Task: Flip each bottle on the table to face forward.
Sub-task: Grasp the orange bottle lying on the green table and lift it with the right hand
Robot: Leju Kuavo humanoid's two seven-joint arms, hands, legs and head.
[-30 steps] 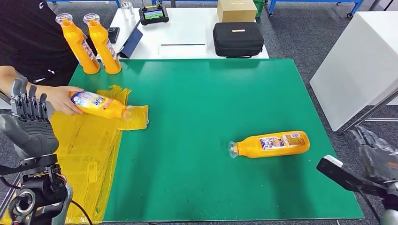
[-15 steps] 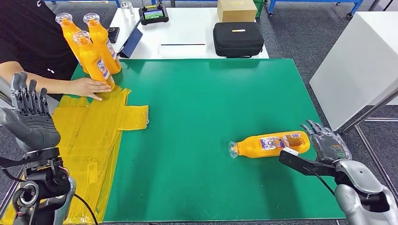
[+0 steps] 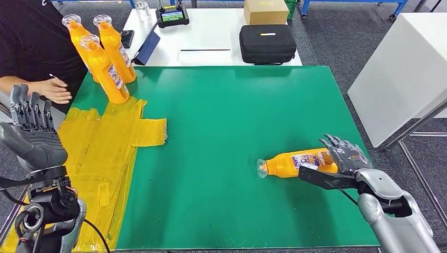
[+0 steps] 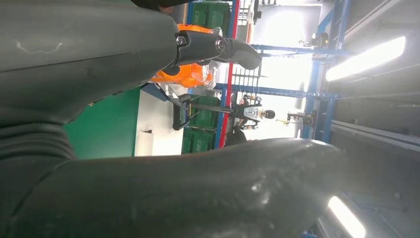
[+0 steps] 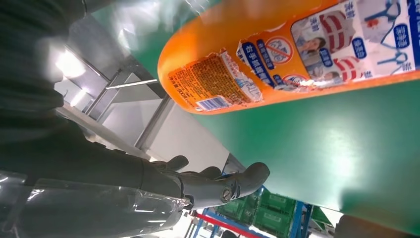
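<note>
Bottles stand upright, three together at the bench's ten o'clock corner; those look done. One bottle lies on its side at four o'clock. The right hand, fingers spread, hovers at its base, apparently not gripping. The left hand waits raised, fingers apart.

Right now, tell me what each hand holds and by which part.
Nothing is held. The right hand hovers open at the base end of the lying bottle, fingers apart. The left hand is raised, holding nothing.
</note>
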